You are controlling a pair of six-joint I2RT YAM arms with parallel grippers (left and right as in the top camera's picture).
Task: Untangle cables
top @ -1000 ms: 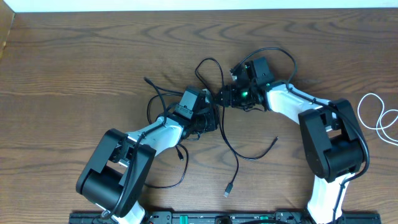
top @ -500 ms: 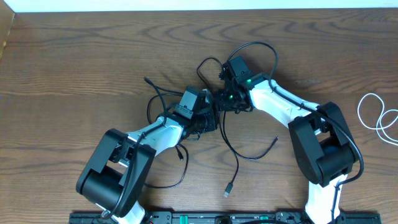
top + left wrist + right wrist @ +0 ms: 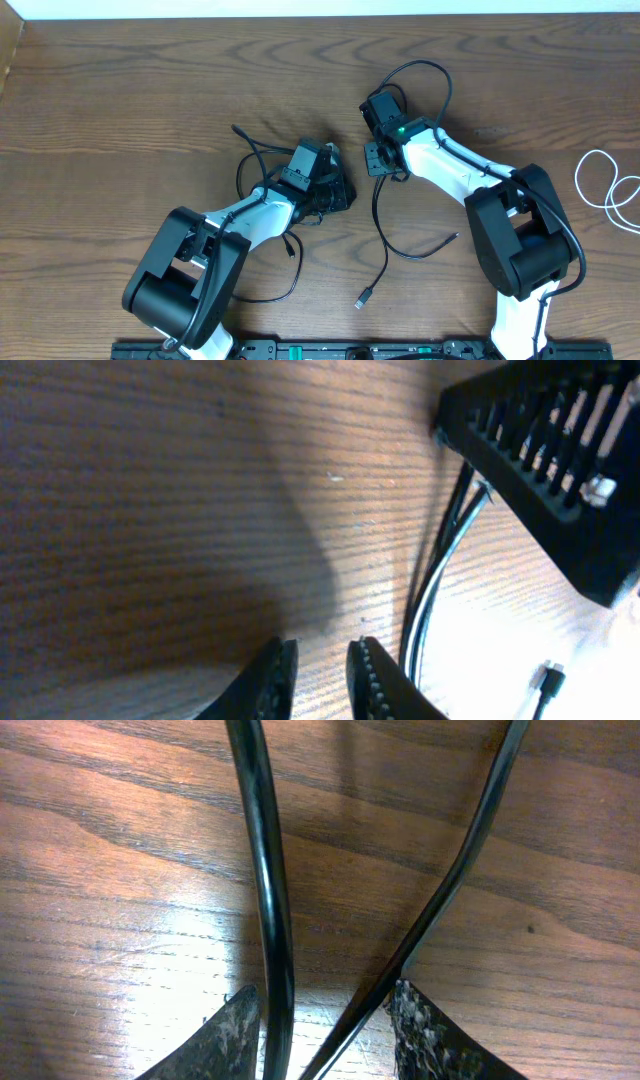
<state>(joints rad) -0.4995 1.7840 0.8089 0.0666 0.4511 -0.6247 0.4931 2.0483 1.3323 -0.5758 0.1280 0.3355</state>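
- White cable (image 3: 579, 175), well right of the right gripper (image 3: 377, 160): its loops are cut off by the overhead picture's edge.
- Black cable (image 3: 262, 870): hidden from overhead beneath that gripper; both strands run off the wrist picture.
- Plug (image 3: 363, 299) below that gripper: too small to identify.

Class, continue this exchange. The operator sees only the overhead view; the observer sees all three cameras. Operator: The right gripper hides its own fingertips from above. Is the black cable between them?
Observer: Yes. Two strands of the black cable run between the fingers of the right gripper, which stand apart.
Operator: Are they pinched?
Observer: It seems not; bare table shows between the strands, each lying close to one finger.
Operator: And the left gripper?
Observer: The left gripper is slightly open, with nothing between its fingers; the cable passes beside them.
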